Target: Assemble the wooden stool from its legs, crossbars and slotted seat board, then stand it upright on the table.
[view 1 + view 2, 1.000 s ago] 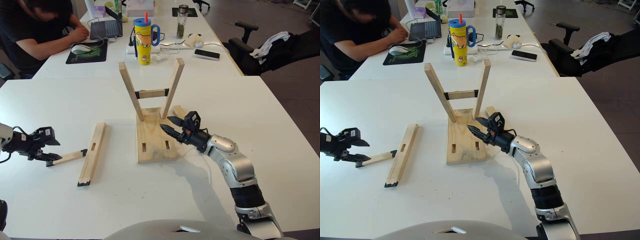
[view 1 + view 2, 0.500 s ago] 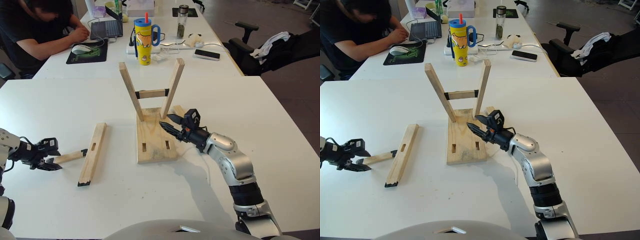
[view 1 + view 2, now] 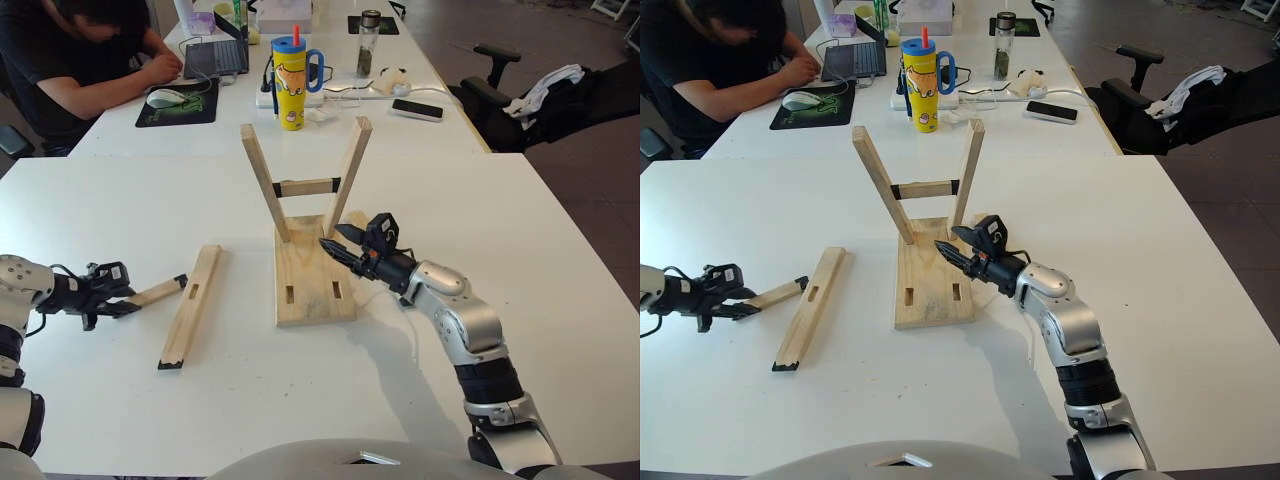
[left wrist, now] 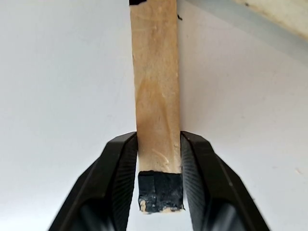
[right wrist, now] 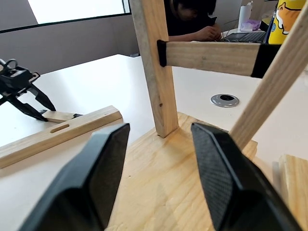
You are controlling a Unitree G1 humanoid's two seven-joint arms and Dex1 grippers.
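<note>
We are pinching the loose crossbar (image 4: 155,96) in the left gripper (image 3: 122,305), its fingers (image 4: 120,166) closed on the wood just above the black-taped end, well to the left of the seat board (image 3: 312,300). Over the last second this arm has been swinging the bar. Its far tip was lying against the loose leg (image 3: 192,305) by the slot, and it is now pointing more toward the far side, just beside the leg. We cannot tell whether the two are touching. We are reading this as picking the bar up, so the second leg pair is not yet joined.

The right gripper (image 3: 330,237) has hardly shifted. It is hanging over the right half of the seat board with fingers partly open, holding nothing, near the foot of the standing legs (image 3: 348,175).

Those legs, tied by the fitted crossbar (image 3: 305,187), are splaying outward from the far end of the seat board, so anything carried in from the left is going to meet the left one first. Another wooden piece (image 3: 358,220) is lying just right of the seat board. White table (image 3: 520,230) is showing between the seat board and the loose leg, and the two near slots are lying uncovered.
</note>
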